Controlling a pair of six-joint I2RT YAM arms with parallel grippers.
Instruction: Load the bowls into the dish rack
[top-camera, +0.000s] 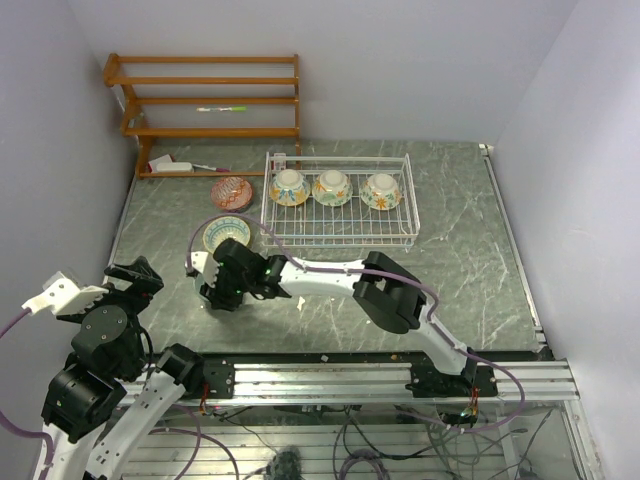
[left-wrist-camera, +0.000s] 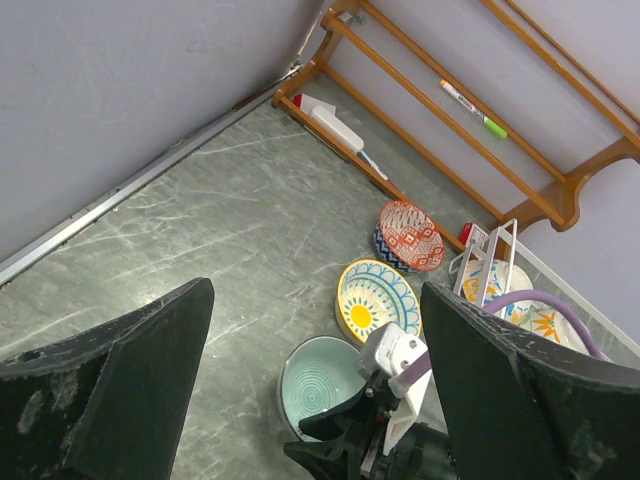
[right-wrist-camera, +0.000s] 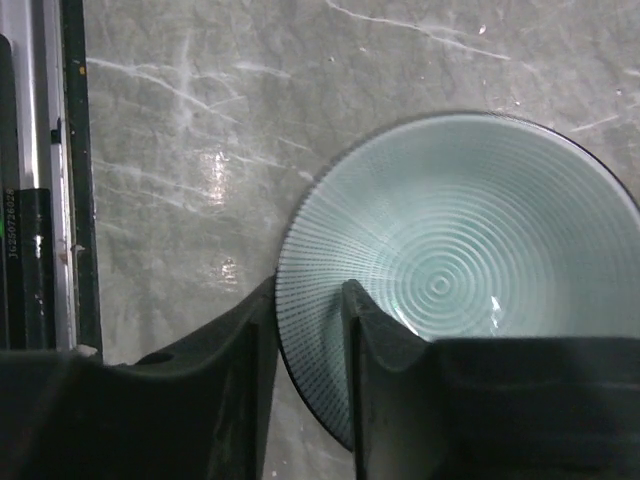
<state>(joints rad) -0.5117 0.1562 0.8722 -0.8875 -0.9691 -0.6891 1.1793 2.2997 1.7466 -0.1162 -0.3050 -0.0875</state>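
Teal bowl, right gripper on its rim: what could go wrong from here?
Right gripper pinches only the thin rim of the teal bowl, so it may tilt or slip when lifted. The yellow bowl sits close beside it; a swing toward the rack could knock it.

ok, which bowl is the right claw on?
The plain teal bowl: its rim sits inside the right claw. The yellow-blue bowl and reddish bowl lie beyond, untouched.
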